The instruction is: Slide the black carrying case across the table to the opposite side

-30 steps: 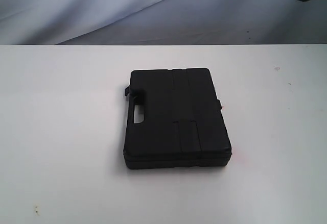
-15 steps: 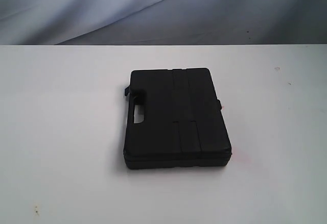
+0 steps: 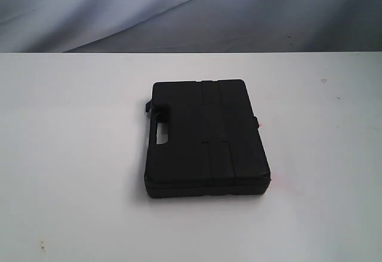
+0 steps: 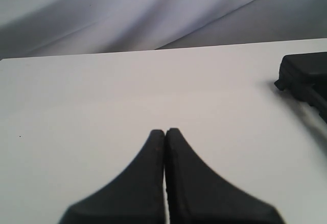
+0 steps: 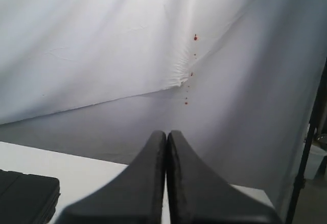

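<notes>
case (image 3: 206, 139) flat near the middle of the table (image 3: 71, 154), handle slot toward the left, touched by neither arm. left gripper (image 4: 165, 132) pressed shut on nothing, well apart from it; right gripper (image 5: 167, 133) likewise closed, empty. judging by position, slide to a far side not finished.

Bright, even light washes the white table (image 3: 71, 154) nearly flat; faint shadow hugs the case (image 3: 206, 139) lower left; left gripper (image 4: 165, 132) and right gripper (image 5: 166, 133) loom blurred, bottom centre
</notes>
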{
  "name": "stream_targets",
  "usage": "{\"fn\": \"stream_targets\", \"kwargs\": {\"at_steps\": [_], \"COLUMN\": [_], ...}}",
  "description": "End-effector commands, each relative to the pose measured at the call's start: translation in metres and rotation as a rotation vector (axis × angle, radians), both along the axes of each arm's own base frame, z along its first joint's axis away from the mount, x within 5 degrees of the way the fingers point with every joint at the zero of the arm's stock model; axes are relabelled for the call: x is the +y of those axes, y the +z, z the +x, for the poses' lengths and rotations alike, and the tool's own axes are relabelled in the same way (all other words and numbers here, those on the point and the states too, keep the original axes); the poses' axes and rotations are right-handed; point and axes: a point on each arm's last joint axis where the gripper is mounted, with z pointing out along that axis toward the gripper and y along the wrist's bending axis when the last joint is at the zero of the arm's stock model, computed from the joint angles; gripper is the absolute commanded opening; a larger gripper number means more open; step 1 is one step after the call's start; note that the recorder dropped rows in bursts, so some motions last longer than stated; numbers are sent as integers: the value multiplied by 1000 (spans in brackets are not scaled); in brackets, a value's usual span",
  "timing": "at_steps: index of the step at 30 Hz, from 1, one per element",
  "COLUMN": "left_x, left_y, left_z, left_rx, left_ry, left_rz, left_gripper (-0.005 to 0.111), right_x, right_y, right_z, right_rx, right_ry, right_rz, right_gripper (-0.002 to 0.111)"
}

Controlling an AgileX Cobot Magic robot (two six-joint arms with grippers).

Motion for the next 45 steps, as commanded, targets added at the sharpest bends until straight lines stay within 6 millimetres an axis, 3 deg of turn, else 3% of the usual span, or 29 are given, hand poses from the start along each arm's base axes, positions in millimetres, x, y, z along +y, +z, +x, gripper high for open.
{"fn": "stream_targets", "kwargs": {"at_steps": [1,10,25,37,45], "left_x": [0,0,0,0,0], "left_y": [-1,-1,-1,-1,-1], "left_z": [0,0,0,0,0], "left_rx": [-5,-5,-5,-5,-5], "left_ry": [3,3,3,3,3], "left_rz": [-6,-6,-6,-6,-6], "left_gripper": [0,0,0,0,0], "right_x": [-2,-2,-6,-6,-6], "right_y": [-14,-49,-32,-35,-49], "right_z": [-3,-3,-5,-4,-5], "right_rx": [11,100,-107,-84,62], "right_ry": [-14,-10,-50,-60,-68], "right_rz": [43,142,64,33,-14], "right_gripper": [0,0,0,0,0]}}
